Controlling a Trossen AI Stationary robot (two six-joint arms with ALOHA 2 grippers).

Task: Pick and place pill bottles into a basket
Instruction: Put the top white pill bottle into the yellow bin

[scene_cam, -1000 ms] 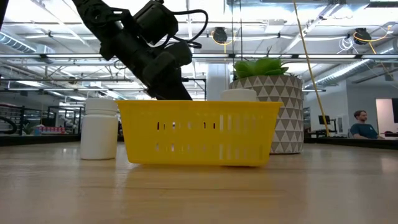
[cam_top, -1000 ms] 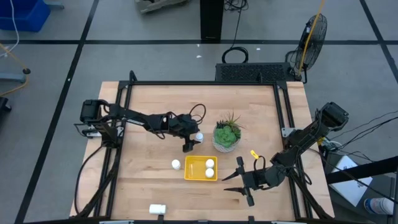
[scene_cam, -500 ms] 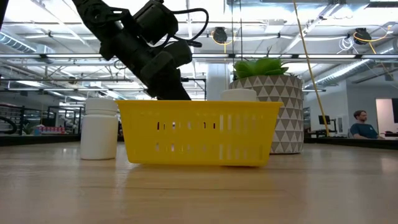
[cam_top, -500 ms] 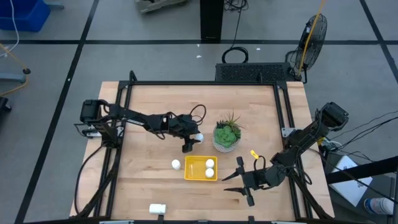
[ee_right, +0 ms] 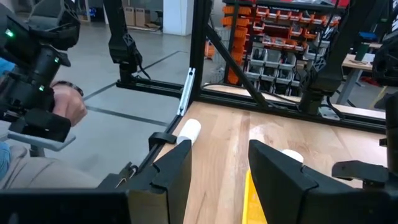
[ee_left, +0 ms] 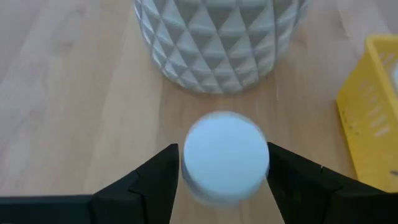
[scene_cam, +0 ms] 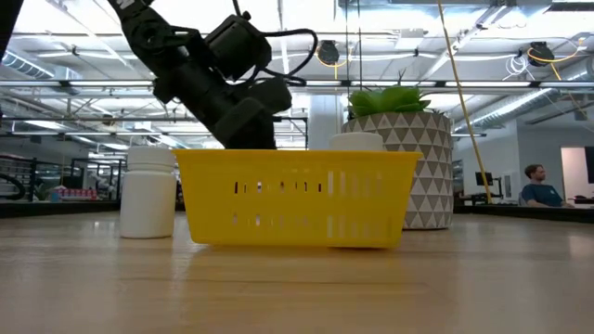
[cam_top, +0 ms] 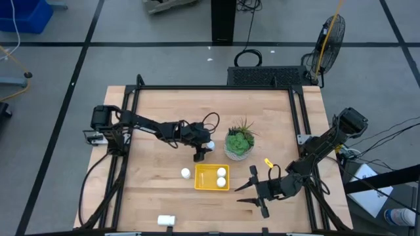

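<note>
My left gripper is part open around a white pill bottle just left of the plant pot. The yellow basket lies near the table's middle and holds two white bottles. One bottle stands on its base just left of the basket. Another lies on its side at the near edge. My right gripper is open and empty, right of the basket. In the low view the basket hides the bottle between my left fingers. My left gripper has the bottle's round top between its two fingers, one on either side. The fingers come slanting down from the table's left. The bottle stands upright beside the pot. I cannot tell whether its base is on the table.
The patterned pot with the green plant stands right behind the bottle between my left fingers. The basket's corner is close by on the near side. A small yellow piece lies right of the pot. Bare wood shows at the far left and near right.
My left gripper has come down a little. The bottle by the pot stays in its place.
</note>
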